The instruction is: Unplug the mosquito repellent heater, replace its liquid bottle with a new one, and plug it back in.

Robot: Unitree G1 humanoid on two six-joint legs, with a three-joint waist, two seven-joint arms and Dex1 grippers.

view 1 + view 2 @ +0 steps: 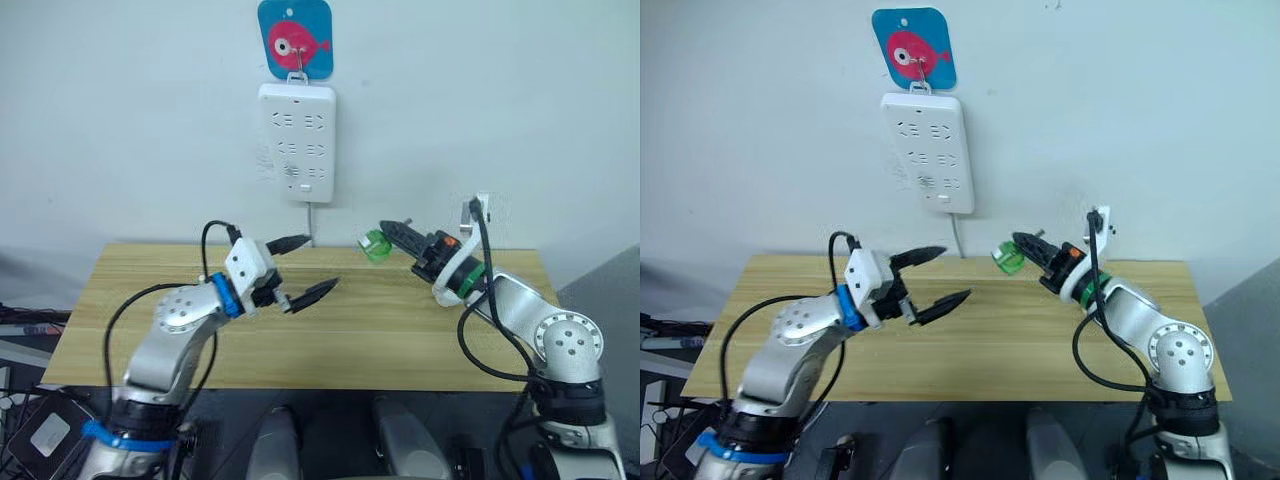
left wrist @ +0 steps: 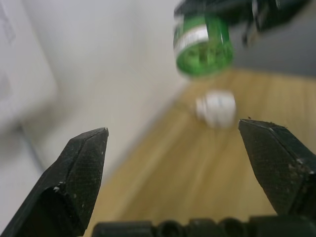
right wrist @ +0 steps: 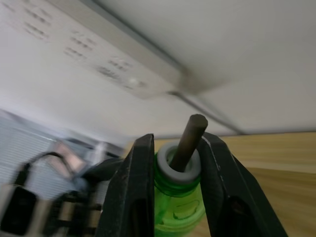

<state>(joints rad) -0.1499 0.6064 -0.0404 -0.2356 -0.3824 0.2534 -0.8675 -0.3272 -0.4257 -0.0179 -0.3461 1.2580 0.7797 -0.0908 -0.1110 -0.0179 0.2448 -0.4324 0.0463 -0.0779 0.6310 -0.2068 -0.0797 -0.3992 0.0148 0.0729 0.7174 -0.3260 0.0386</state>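
Right hand (image 1: 392,236) grips small green translucent liquid bottle (image 1: 375,245) aloft over wooden table (image 1: 400,330). Left hand (image 1: 305,268) released, empty. Small white rounded heater (image 2: 215,108) unplugged on table; refit and replugging remain.

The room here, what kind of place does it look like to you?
Probably an indoor test or lab corner: a bare wooden table against a plain white wall, a white power strip hung from a fish-picture hook, cables lying nearby.
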